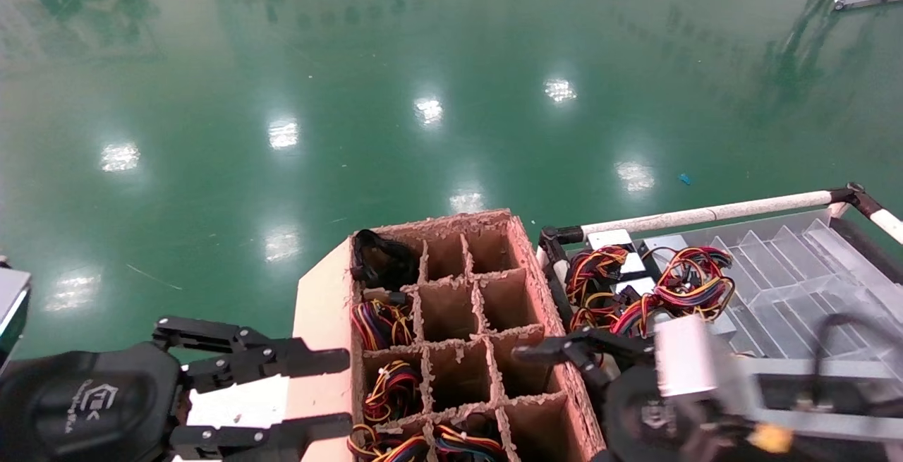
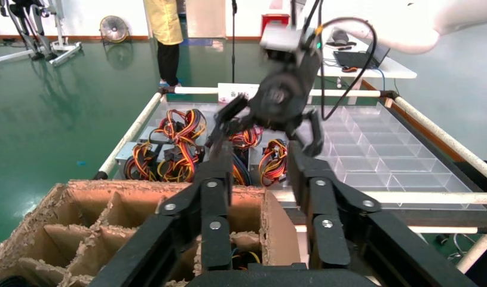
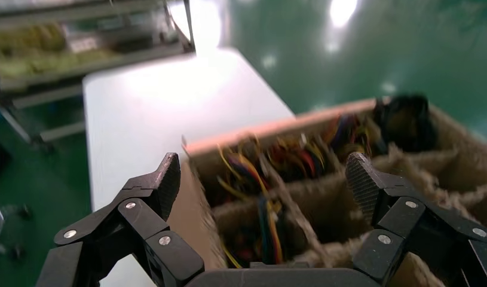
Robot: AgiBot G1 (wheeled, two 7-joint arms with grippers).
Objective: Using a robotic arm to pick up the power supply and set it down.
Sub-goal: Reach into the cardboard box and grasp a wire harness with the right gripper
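Several power supplies [image 1: 638,286] lie in the cart on the right, silver boxes under tangles of red, yellow and black wires; the left wrist view shows them too [image 2: 175,149]. More wire bundles [image 1: 381,324] fill the left compartments of the cardboard divider box [image 1: 525,250]. My right gripper [image 1: 557,395] hangs open over the box's right wall, holding nothing; its own view looks down into wire-filled compartments [image 3: 270,221] between spread fingertips [image 3: 265,173]. My left gripper [image 1: 338,391] is open and empty at the box's left flap, and the left wrist view [image 2: 260,167] confirms this.
A clear plastic divider tray [image 1: 790,278] fills the rest of the cart, framed by a white rail [image 1: 705,215]. A black object [image 1: 381,257] sits in the box's far left compartment. A white table [image 3: 169,101] stands beside the box. A person in yellow [image 2: 166,30] stands beyond the cart.
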